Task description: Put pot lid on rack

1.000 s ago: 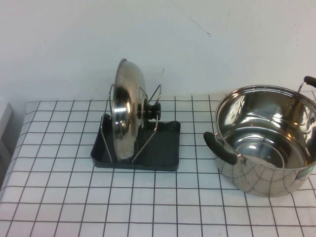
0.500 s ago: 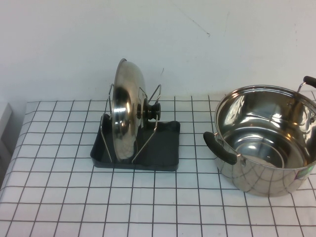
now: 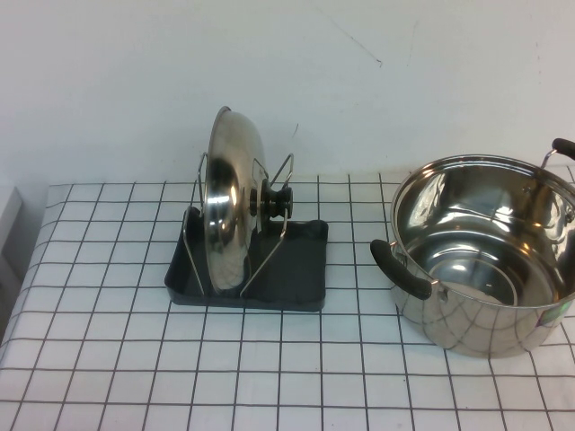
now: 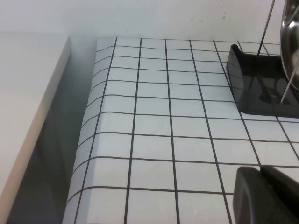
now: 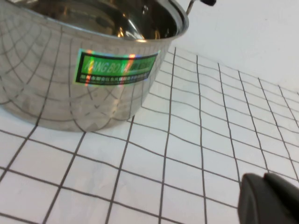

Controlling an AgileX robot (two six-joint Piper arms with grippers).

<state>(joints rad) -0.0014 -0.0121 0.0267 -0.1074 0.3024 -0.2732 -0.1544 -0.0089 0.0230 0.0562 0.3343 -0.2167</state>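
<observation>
Both the left gripper [image 4: 268, 196] and right gripper [image 5: 271, 200], apertures indiscernible, hover over the grid-checked tablecloth [image 3: 296, 359].

A plain white wall [image 3: 287, 81] is seen at 12 o'clock behind a table [image 3: 269, 377] covered in white, black-gridded cloth.

One pot lid [image 3: 226, 205], one rack [image 3: 301, 269], one steel pot [image 3: 481, 256].
</observation>
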